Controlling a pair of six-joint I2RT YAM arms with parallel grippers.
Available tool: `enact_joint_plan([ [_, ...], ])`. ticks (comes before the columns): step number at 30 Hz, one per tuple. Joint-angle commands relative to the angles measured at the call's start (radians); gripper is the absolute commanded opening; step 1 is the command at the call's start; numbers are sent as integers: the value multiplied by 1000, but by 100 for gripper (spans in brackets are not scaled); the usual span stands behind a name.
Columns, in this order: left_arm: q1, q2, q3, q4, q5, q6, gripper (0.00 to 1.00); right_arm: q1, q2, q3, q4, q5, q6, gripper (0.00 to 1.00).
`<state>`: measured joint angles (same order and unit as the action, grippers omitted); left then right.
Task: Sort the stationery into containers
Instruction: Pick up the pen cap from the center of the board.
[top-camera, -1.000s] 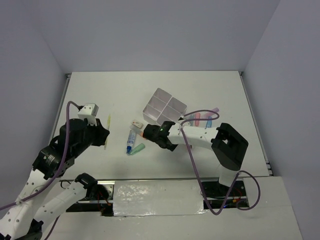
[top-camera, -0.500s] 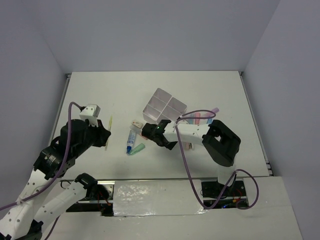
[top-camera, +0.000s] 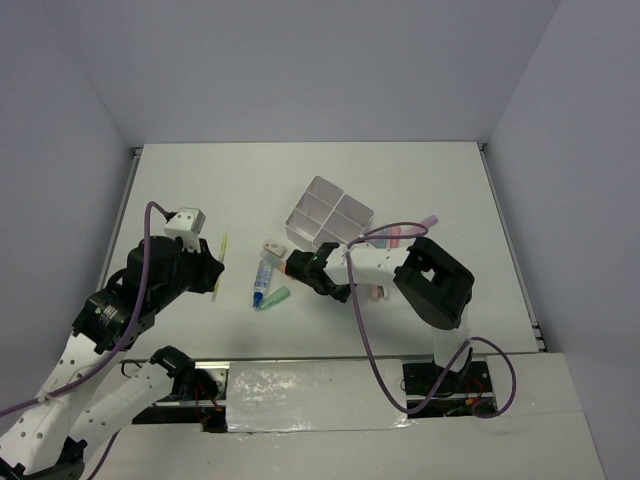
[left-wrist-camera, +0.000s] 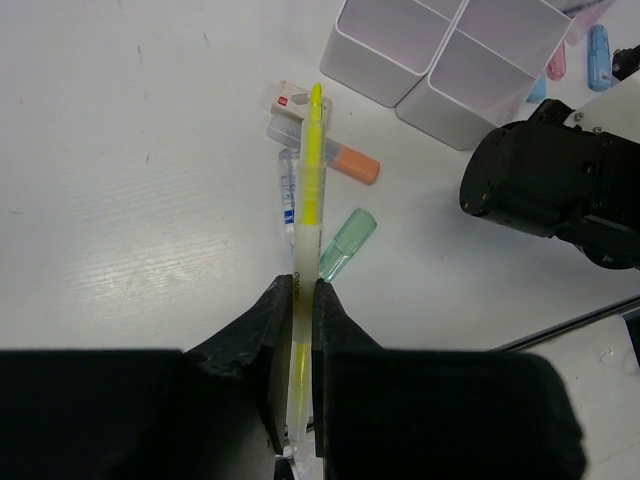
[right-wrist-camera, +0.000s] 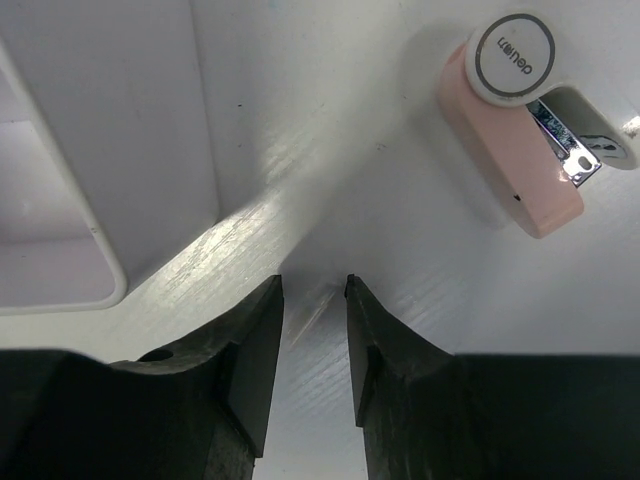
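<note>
My left gripper (left-wrist-camera: 303, 285) is shut on a thin yellow pen (left-wrist-camera: 309, 170), held above the table; from above the gripper (top-camera: 208, 272) and the pen (top-camera: 220, 253) are at the left. Below the pen lie an orange highlighter, a small eraser (left-wrist-camera: 290, 97), a blue-capped white tube (top-camera: 263, 278) and a green highlighter (left-wrist-camera: 347, 243). My right gripper (right-wrist-camera: 314, 285) is open and empty, low over the table between the white divided box (right-wrist-camera: 60, 290) and the pink stapler (right-wrist-camera: 505, 150). From above it (top-camera: 300, 268) is just in front of the box (top-camera: 330, 213).
Pink (left-wrist-camera: 557, 65) and blue (left-wrist-camera: 598, 42) highlighters lie right of the box, partly hidden by my right arm (top-camera: 430, 280) in the top view. A purple cable loops over the right arm. The table's near edge runs just below the green highlighter (top-camera: 275, 297).
My right arm has folded in, its elbow moving left; its gripper stays low by the box. My left gripper has shifted slightly with the yellow pen still in it.
</note>
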<state>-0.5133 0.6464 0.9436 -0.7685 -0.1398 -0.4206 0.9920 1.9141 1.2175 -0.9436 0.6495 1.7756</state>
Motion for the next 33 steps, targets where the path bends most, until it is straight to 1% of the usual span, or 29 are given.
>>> enact_joint_plan([
  [1,-4,1,7,46,16,13,0,-3,26,-48,45,-39,13,37],
  [2,-4,-1,6,44,14,11,0,-3,29,-53,49,-45,13,34],
  [6,-4,-5,6,44,9,9,0,-3,31,-79,95,-83,-2,31],
  [7,-4,-4,6,44,8,9,0,-3,28,-101,109,-100,-14,25],
  [8,-4,-2,9,43,8,9,0,-1,19,-113,123,-108,-18,14],
  [9,-4,-1,9,41,8,9,0,-3,16,-122,141,-117,-18,9],
  [13,-2,-1,7,41,3,8,0,-1,-12,-160,189,-148,-63,7],
  [14,-4,1,7,43,3,8,0,0,-18,-165,199,-152,-77,0],
  [16,-4,4,7,41,3,9,0,2,-38,-183,242,-160,-105,0],
  [21,-4,13,7,43,11,9,0,23,-141,-249,460,-125,-365,0],
  [24,-4,16,7,44,16,13,0,43,-211,-271,465,-56,-422,0],
  [25,-4,18,9,44,16,13,0,59,-260,-280,466,-36,-433,0],
  [27,-4,13,7,47,20,14,0,65,-320,-320,503,8,-481,0],
  [28,-4,10,6,48,26,17,0,71,-386,-335,526,16,-507,0],
  [29,-4,9,6,49,25,17,0,68,-421,-352,579,21,-533,0],
  [30,-4,7,6,49,25,16,0,71,-458,-386,621,32,-617,0],
  [31,-4,9,6,49,26,17,0,73,-533,-401,656,41,-664,0],
  [32,-4,9,6,52,29,11,0,74,-573,-417,733,51,-711,0],
  [33,-4,9,3,61,46,3,0,74,-611,-453,787,61,-832,0],
])
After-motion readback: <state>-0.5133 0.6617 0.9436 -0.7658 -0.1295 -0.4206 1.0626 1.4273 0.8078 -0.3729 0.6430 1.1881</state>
